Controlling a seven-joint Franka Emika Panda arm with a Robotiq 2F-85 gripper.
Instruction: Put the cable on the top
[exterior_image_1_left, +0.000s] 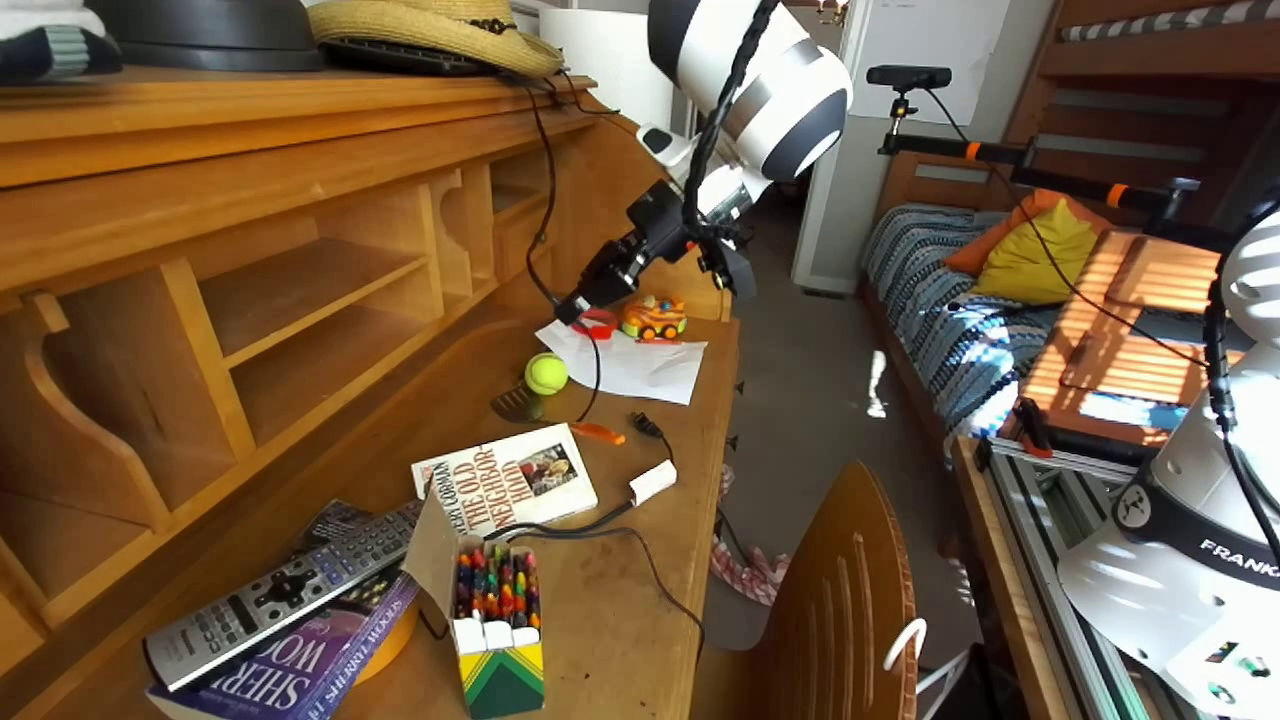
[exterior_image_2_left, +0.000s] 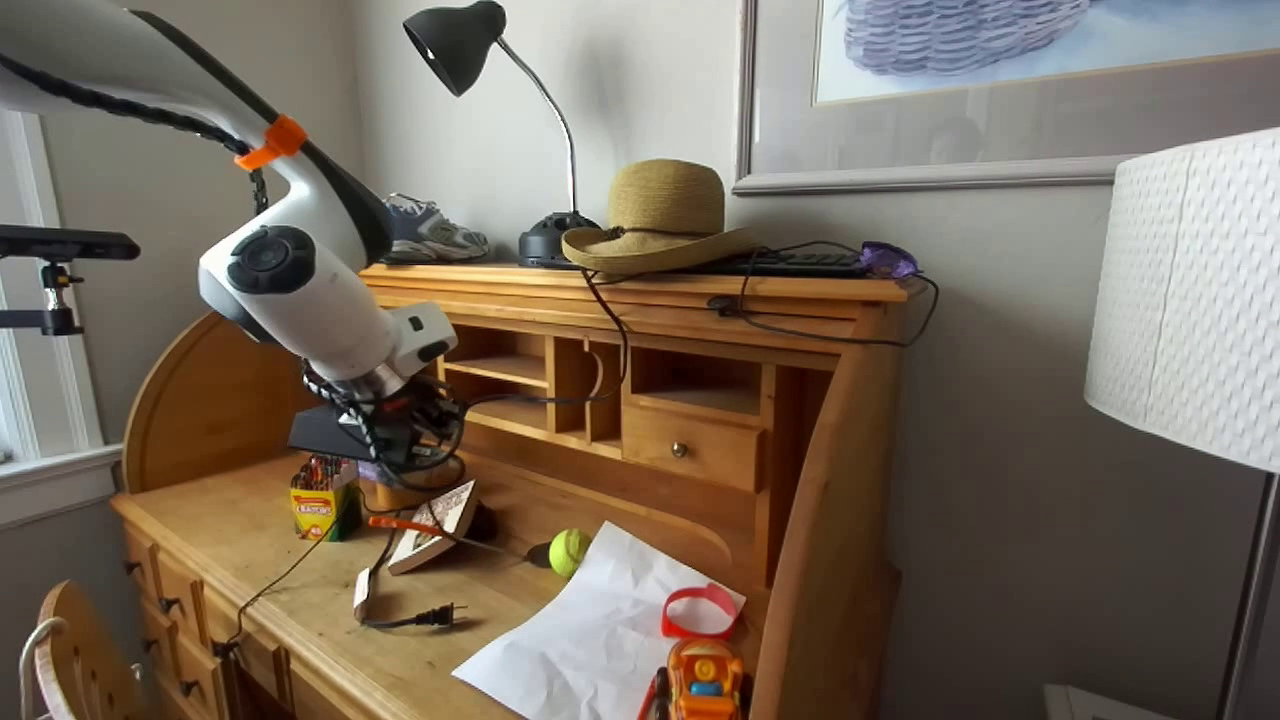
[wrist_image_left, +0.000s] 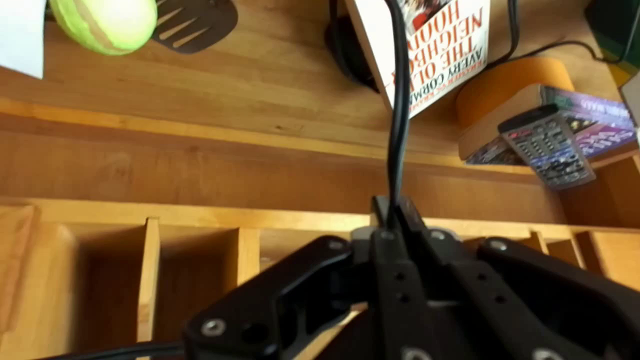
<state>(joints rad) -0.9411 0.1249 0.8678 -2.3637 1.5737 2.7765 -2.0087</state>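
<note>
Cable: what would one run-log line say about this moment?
gripper: holding cable | height: below top | placing: not done yet

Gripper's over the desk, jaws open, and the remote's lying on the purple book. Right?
Not quite: the jaws aren't open. The wrist view shows the gripper shut on the black cable. The rest is right: it is over the desk, and the remote lies on the purple book.

white arm (exterior_image_2_left: 335, 322) | braided black arm-cable (exterior_image_1_left: 723, 112) | orange strap (exterior_image_2_left: 274, 143) | black fingers (wrist_image_left: 392, 260) | silver screws (wrist_image_left: 214, 327) | FRANK-lettered base (exterior_image_1_left: 1160, 600)
</note>
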